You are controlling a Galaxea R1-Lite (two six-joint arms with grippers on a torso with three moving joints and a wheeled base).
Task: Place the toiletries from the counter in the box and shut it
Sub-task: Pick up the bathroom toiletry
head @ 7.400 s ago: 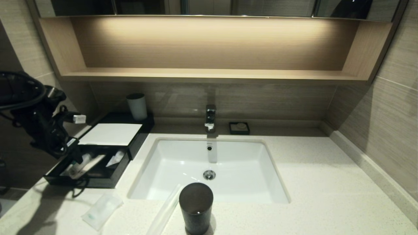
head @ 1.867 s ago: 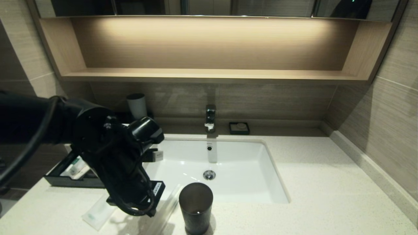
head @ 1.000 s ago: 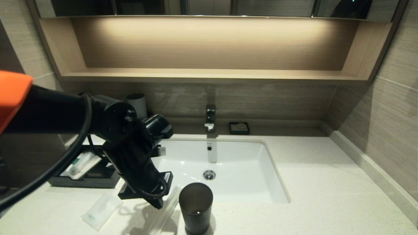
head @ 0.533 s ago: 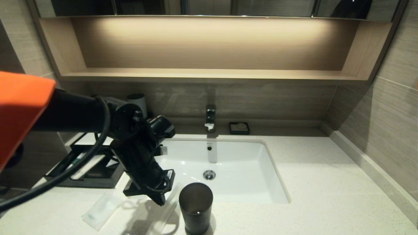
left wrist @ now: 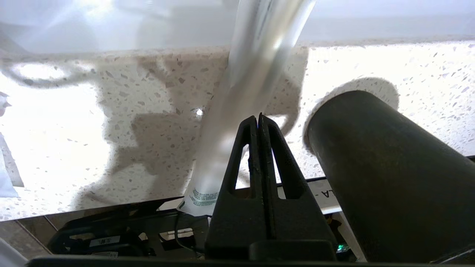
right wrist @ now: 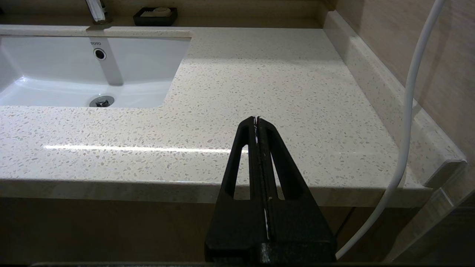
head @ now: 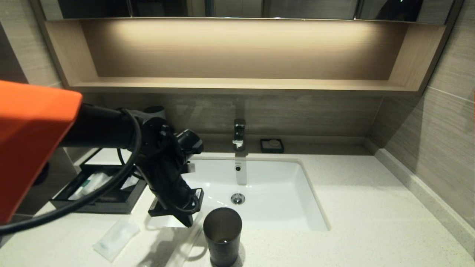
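One long clear packet (head: 184,246) lies on the counter (head: 352,207), running from the basin's front rim to the counter's front edge. My left gripper (head: 187,223) hangs shut and empty just above its far end, close to a dark cup. In the left wrist view the shut gripper (left wrist: 258,116) sits beside the long packet (left wrist: 256,66). A small white sachet (head: 115,239) with green print lies further left on the counter. The black box (head: 111,205) stands at the left with its drawer pulled out; wrapped toiletries (head: 92,183) lie inside it. My right gripper (right wrist: 256,118) is shut and empty, parked off the counter's front edge.
A dark cup (head: 222,235) stands right beside the long packet, and it fills the side of the left wrist view (left wrist: 378,170). The white basin (head: 267,185) with its tap (head: 239,133) sits mid-counter. A soap dish (head: 272,145) and a pale cup (head: 156,111) stand at the back.
My left arm has swung right, away from the box and over the counter's front, and lowered toward the long packet by the cup. Its gripper has stayed shut.
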